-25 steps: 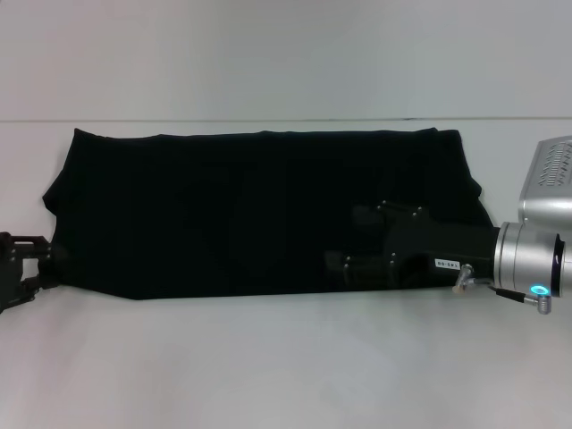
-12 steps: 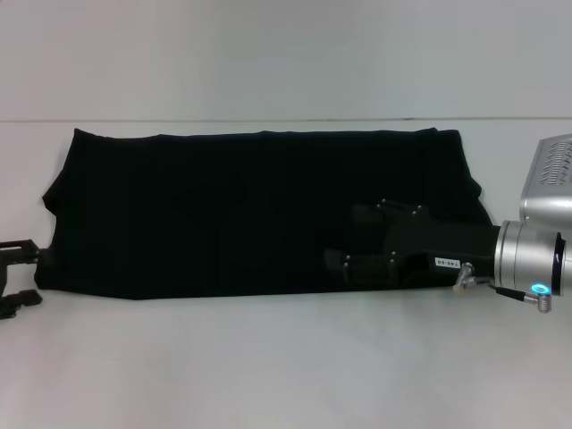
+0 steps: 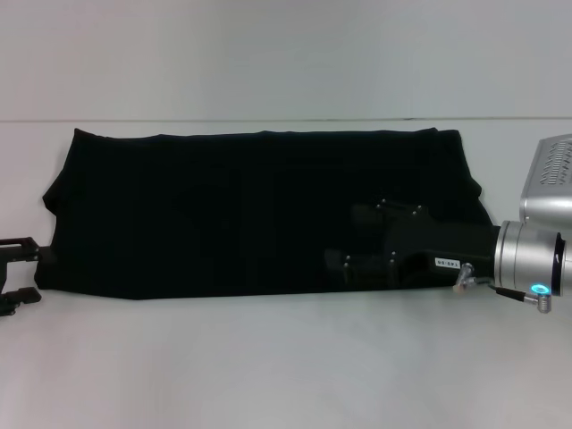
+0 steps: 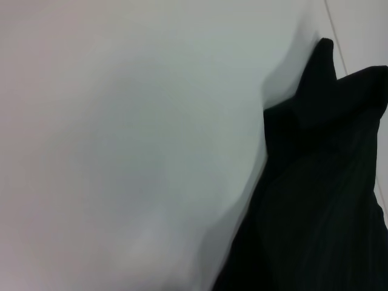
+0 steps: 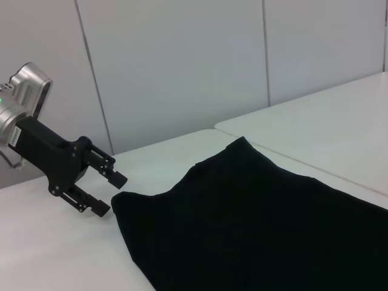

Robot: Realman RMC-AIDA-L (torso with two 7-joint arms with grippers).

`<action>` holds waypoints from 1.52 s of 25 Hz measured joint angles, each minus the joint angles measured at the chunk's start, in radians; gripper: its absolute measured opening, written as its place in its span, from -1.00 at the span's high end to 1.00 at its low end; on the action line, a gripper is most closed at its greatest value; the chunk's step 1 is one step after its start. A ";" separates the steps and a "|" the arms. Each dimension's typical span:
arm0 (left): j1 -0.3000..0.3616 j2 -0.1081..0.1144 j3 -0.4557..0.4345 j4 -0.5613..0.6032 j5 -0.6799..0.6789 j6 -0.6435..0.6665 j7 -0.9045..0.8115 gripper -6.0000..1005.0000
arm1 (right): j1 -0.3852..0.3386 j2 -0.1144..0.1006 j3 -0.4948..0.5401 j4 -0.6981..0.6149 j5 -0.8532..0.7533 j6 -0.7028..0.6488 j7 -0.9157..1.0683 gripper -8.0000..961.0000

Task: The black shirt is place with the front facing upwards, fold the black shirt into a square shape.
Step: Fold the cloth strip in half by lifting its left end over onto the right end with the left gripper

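Shirt condition: the black shirt point(image 3: 259, 210) lies flat on the white counter point(image 3: 286, 366) as a long band, already narrowed, with no print showing. Judged soft, light and limp; it will sag and drag when lifted, so a hold on a corner or on a doubled end edge looks soundest, pinching all layers together.

Left claw point(image 3: 18, 275): released, fingers spread, one above the other, sitting just off the shirt's near end corner. The cloth begins immediately ahead of the fingertips; contact cannot be confirmed from the head view. The right wrist view shows the same left claw point(image 5: 100, 191) parted, with the shirt's corner point(image 5: 121, 203) just beside its tips and not between them. The left wrist view shows only the shirt's end edge point(image 4: 315, 182) and bare counter.

Right claw point(image 3: 357, 241): low over the opposite half of the shirt, black against black cloth; it is released, fingers spread wide. The shirt lies directly beneath and around it, extending well beyond its tips toward the left claw.
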 joint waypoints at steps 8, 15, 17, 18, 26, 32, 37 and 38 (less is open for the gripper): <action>-0.002 -0.008 0.000 -0.005 0.000 -0.022 -0.003 -0.33 | 0.000 0.000 0.000 0.003 0.000 0.000 -0.003 -0.97; -0.017 -0.015 0.002 -0.010 0.000 -0.040 -0.002 -0.33 | 0.000 0.000 -0.002 0.005 0.000 -0.001 -0.002 -0.98; -0.021 -0.017 0.004 -0.010 0.000 -0.042 -0.002 -0.33 | 0.000 0.000 -0.003 0.005 0.000 -0.002 -0.002 -0.98; -0.023 -0.018 0.005 -0.010 0.000 -0.043 -0.002 -0.33 | 0.000 0.000 -0.004 0.005 0.000 -0.002 -0.002 -0.97; -0.026 -0.016 0.009 -0.026 0.000 -0.048 -0.002 -0.34 | -0.001 0.000 -0.005 0.005 0.000 -0.002 -0.001 -0.97; -0.044 -0.007 0.013 -0.037 0.047 -0.044 -0.001 -0.22 | -0.001 0.000 0.000 0.005 0.000 -0.011 -0.002 -0.97; -0.053 -0.006 0.012 -0.031 0.064 -0.041 -0.001 0.05 | -0.002 0.000 -0.001 0.004 0.000 -0.015 0.000 -0.97; -0.053 -0.006 0.011 -0.031 0.065 -0.042 -0.002 0.09 | -0.002 -0.001 -0.001 0.004 0.000 -0.015 0.000 -0.97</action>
